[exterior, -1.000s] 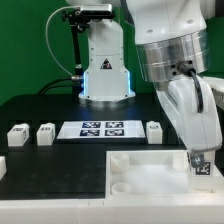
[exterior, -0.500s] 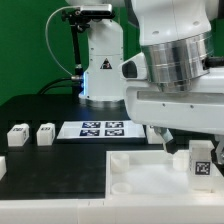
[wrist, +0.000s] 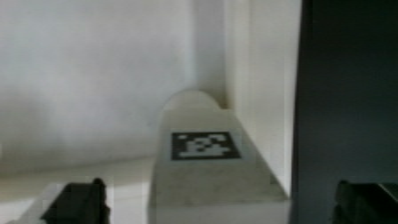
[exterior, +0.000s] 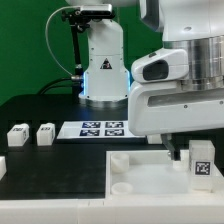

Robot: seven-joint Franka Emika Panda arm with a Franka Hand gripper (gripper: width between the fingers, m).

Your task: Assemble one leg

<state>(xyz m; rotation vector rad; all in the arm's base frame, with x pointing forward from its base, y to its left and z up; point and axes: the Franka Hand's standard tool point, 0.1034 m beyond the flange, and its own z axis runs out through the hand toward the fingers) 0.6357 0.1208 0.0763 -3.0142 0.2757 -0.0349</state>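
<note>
My hand (wrist: 222, 203) is spread on both sides of the upright leg (exterior: 201, 160) at the tray's (exterior: 150, 175) corner on the exterior view's right; I judge the seating step is in hand, and next I must pinch and twist it.

Arm (exterior: 185, 95) low at the exterior view's right, tool (wrist: 222, 205) downward, fingers (wrist: 80, 200) wide apart.
</note>
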